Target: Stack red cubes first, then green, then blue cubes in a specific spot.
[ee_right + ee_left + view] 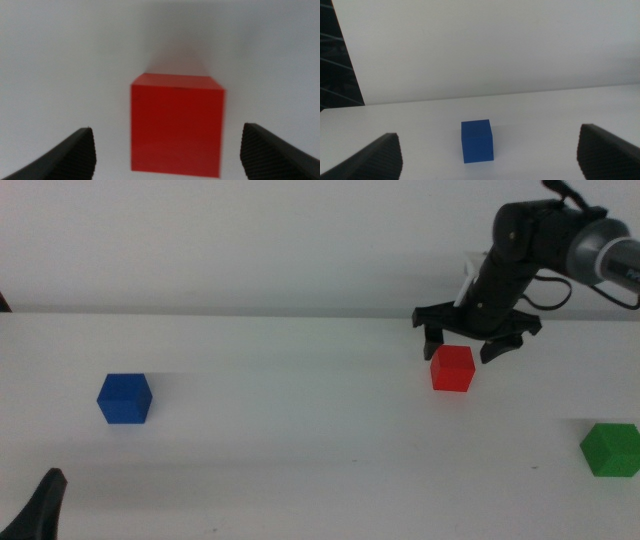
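The red cube (452, 368) sits on the white table right of centre. My right gripper (463, 352) hovers open just above and behind it, jaws spread wider than the cube and not touching it; the right wrist view shows the red cube (176, 125) close up between the two jaws. The green cube (611, 449) rests near the right edge. At the left stands the blue cube (125, 398), also seen ahead of my left gripper (487, 155) as the blue cube (477, 141). That left gripper waits open at the bottom left corner (40, 505).
The white tabletop (300, 440) runs back to a pale wall. The right arm (540, 250) reaches in from the upper right. A dark edge (335, 60) shows beside the table in the left wrist view.
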